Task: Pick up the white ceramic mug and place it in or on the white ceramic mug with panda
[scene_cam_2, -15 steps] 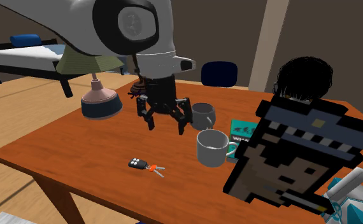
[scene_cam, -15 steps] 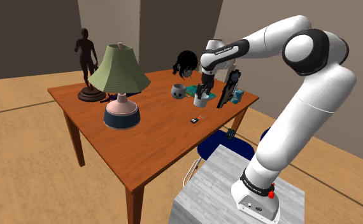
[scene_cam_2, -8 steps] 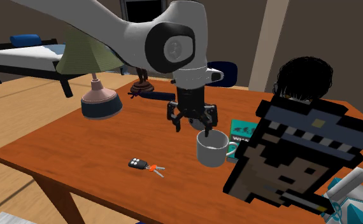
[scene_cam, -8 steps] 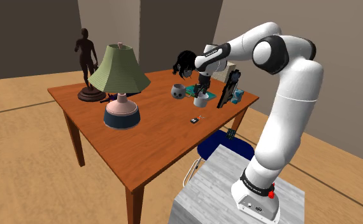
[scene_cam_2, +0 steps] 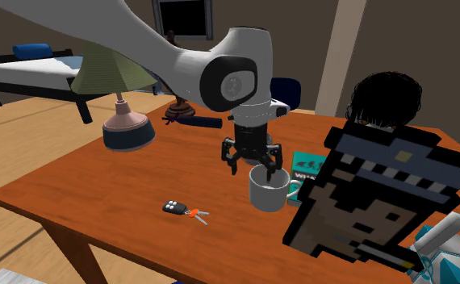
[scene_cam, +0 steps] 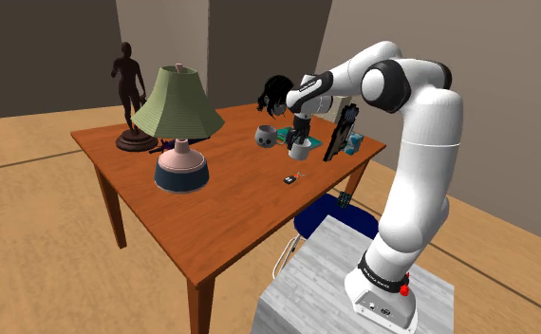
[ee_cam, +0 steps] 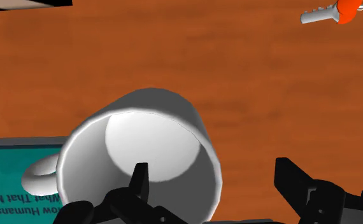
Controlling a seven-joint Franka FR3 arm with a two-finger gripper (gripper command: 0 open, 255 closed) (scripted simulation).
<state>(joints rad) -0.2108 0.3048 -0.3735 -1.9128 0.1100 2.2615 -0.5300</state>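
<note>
1. While the gripper (ee_cam: 217, 184) hangs spread wide with nothing in its grasp, the wrist view sets one finger over the hollow of the white mug (ee_cam: 142, 146). The other finger is outside the mug's wall, above the counter (ee_cam: 174, 44).
2. Close in, that same view shows the mug's handle turned toward a teal book (ee_cam: 8, 191), with keys (ee_cam: 339, 9) farther off on the wood.
3. Seen from the second exterior view, the gripper (scene_cam_2: 253, 167) points straight down at the upright white mug (scene_cam_2: 266, 192). The keys (scene_cam_2: 180, 210) lie nearer the camera and the teal book (scene_cam_2: 307, 167) is just behind the mug.
4. Farther back, the shoulder view adds the panda mug (scene_cam: 266, 136), standing near the white mug (scene_cam: 300, 149) on that view's left but apart from it. A lamp (scene_cam: 177, 123) and a dark statue (scene_cam: 131, 95) stand beyond.
5. One second ago the gripper hovered higher, over bare counter beside the white mug. It has since crossed to the rim and dropped lower, while the mug has not moved.
</note>
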